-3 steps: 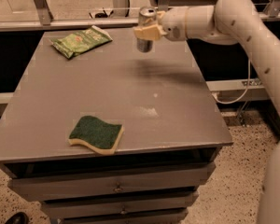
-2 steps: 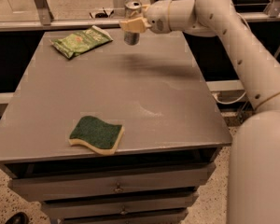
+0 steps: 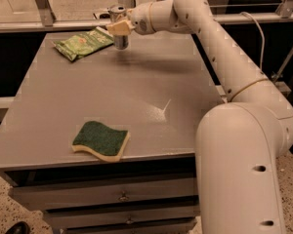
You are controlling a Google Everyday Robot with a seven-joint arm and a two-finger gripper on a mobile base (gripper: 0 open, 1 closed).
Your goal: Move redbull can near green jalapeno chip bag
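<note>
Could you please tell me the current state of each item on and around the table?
redbull can: upright, gripped, just right of the bag.
gripper: shut on the can, over the far end of the table.
green jalapeno chip bag: lying flat, crinkled.
sponge: lying flat, green side up, near the front edge.
drawers: shut.

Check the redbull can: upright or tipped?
Upright: the redbull can is vertical, rim up, gripper shut on it near the far edge of the table, beside the green jalapeno chip bag.
</note>
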